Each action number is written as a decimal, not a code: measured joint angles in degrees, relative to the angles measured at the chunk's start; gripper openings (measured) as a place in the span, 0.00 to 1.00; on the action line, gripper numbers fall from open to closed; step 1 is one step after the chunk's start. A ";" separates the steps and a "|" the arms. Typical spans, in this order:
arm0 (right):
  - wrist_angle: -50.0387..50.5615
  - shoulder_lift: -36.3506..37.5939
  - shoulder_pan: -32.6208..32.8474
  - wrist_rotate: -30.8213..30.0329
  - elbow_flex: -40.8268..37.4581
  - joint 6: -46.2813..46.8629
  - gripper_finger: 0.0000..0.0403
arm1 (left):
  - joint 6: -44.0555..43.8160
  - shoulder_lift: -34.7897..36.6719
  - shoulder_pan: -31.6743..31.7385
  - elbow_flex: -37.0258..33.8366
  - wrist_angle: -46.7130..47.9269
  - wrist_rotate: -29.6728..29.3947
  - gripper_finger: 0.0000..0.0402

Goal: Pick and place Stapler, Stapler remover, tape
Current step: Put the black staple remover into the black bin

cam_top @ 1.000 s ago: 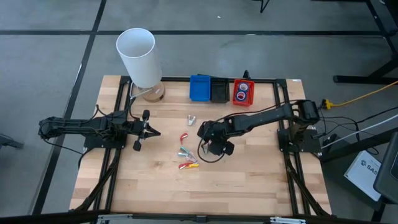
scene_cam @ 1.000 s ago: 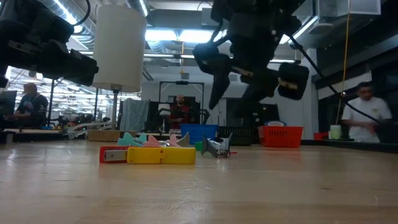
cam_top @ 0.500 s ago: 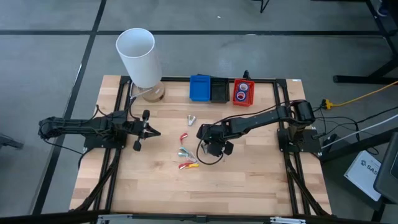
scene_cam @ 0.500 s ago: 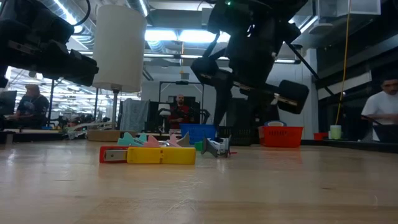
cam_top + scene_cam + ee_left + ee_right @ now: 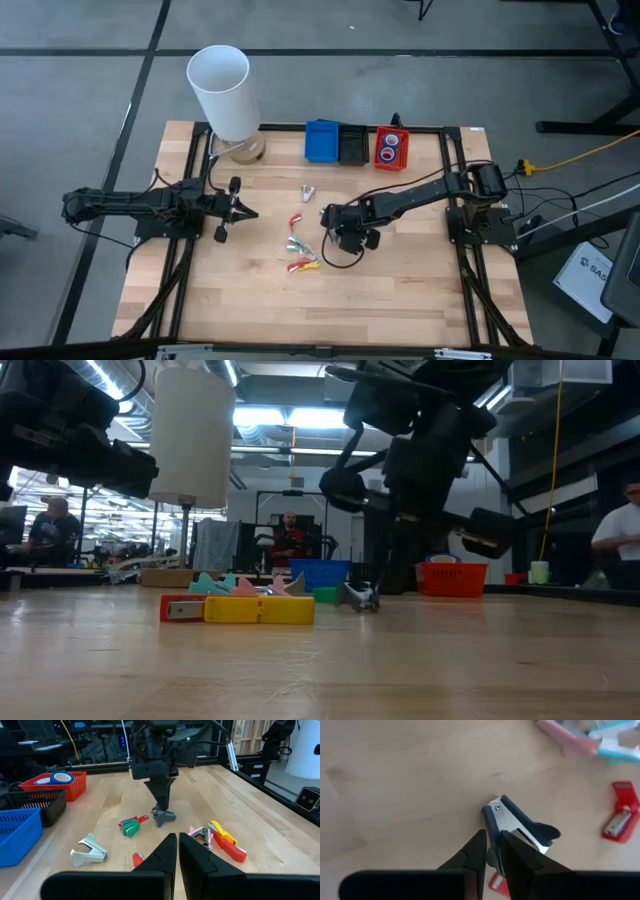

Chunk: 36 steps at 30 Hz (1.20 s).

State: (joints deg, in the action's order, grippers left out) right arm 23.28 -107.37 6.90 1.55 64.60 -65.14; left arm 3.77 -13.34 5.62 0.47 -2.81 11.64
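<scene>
The right hand is nearly shut on a dark staple remover at the counter, so it can be lifted; the left hand waits shut.

Bright and even from overhead ceiling strips glaring in the low view, soft faint shadows on the bench, arms going near-silhouette against the backlit room, bench foreground blurry down low, soft focus close up in the right wrist view.
</scene>
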 joint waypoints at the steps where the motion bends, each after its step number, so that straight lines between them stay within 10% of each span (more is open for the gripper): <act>1: 0.02 0.00 0.02 -1.08 -0.02 0.00 0.14 | 0.00 0.00 0.01 0.02 0.00 0.00 0.04; 36: 2.17 0.07 -2.19 -4.54 1.25 26.15 0.00 | 0.00 0.00 0.00 0.01 0.00 0.00 0.04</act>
State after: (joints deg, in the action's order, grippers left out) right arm 25.45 -107.31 4.71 -2.98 65.85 -39.00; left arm 3.77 -13.34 5.61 0.48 -2.81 11.64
